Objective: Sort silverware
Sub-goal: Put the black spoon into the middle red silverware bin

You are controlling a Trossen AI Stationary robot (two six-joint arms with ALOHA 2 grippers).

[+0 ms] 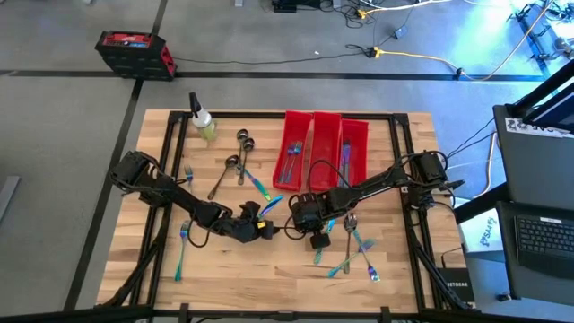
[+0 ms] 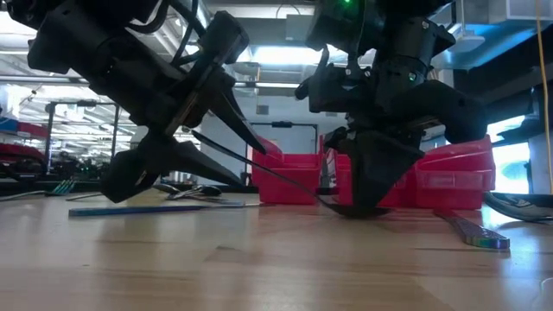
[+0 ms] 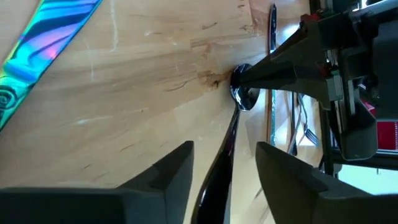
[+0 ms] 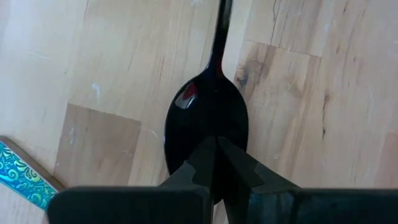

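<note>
A dark spoon [image 3: 219, 168] lies between my two grippers near the table's middle, its bowl [image 4: 205, 118] on the wood and its handle [image 2: 259, 164] slanting up toward my left gripper. My right gripper [image 4: 217, 142] points down with its fingers shut on the bowl. My left gripper [image 3: 224, 152] is open, with one finger on either side of the handle. I cannot tell whether the handle touches a finger. In the high view the left gripper [image 1: 266, 225] and the right gripper [image 1: 303, 221] stand close together. My right gripper presses its shut fingertips [image 3: 241, 79] down on the spoon's bowl, near the bowl's tip [image 4: 186, 163]. The fingers come from above, slanting a little. The bowl rests on the table [image 2: 346, 208] and the handle stands tilted up off the wood.
Three long red bins [image 1: 323, 144] stand at the far middle, some silverware inside. A spray bottle [image 1: 202, 121] stands far left. Dark spoons [image 1: 242, 144] and iridescent pieces [image 1: 182, 244] [image 1: 359, 256] lie scattered on the table. One iridescent handle [image 4: 25, 175] lies beside the bowl.
</note>
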